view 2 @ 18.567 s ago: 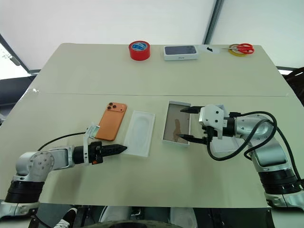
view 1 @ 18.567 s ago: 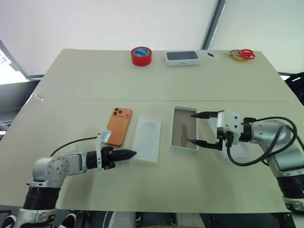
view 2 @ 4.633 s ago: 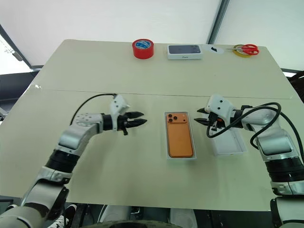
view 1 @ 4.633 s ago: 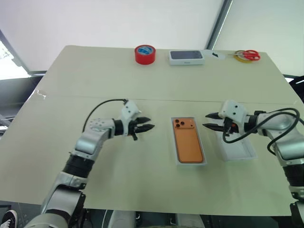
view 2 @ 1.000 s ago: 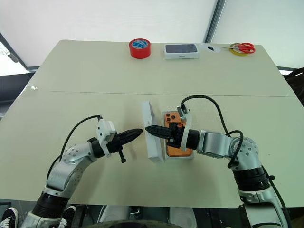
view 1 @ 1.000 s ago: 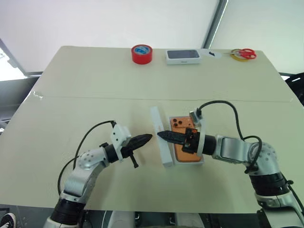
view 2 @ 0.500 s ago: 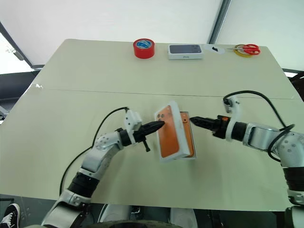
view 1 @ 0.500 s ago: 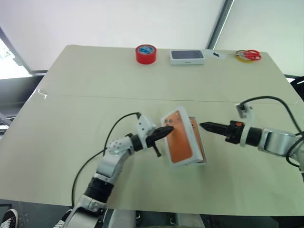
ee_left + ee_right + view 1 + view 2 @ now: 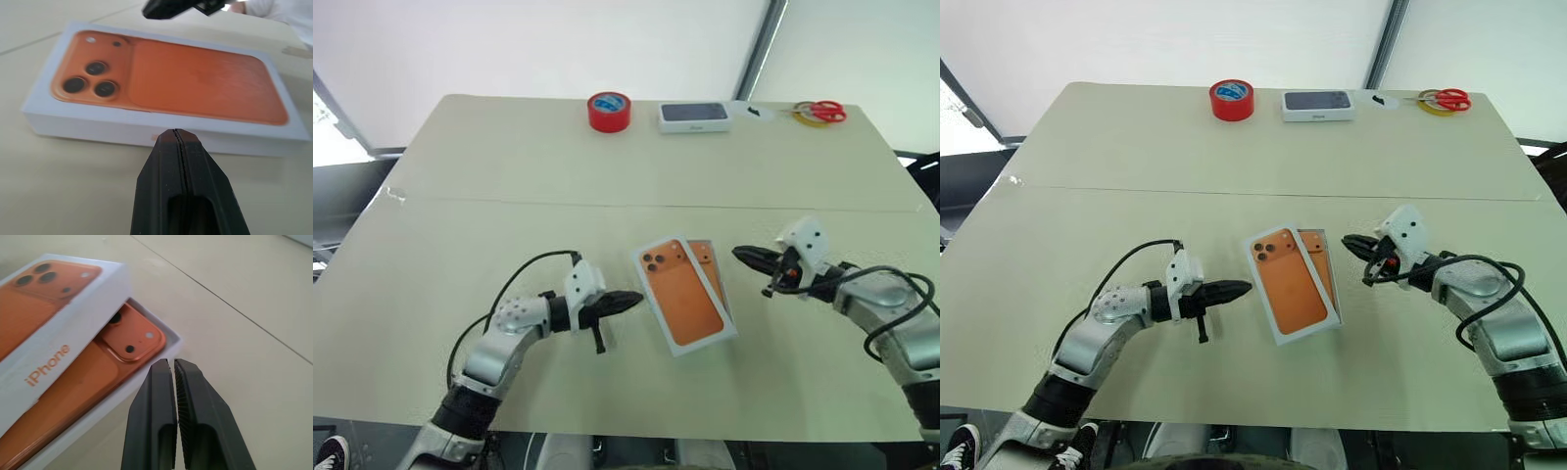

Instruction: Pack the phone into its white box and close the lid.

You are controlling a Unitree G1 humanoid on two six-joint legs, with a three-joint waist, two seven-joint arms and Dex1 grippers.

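You see the lid [image 9: 683,294], a white cardboard shell with a matte orange phone picture on its face, lying skewed across the white box [image 9: 168,340] near the middle of the table [image 9: 509,176], so that the tray's right strip stays uncovered. Your right wrist view adds what the head views barely resolve: the phone [image 9: 124,345], smooth orange with rounded corners and dark lenses, lying inside the thin-walled tray beneath the lid's overhanging side, which bears orange lettering. The left gripper [image 9: 631,299], fingers pressed together, points at the lid's left side just apart from it, and the right gripper [image 9: 746,257], fingers likewise together and holding nothing, sits just right of the tray.
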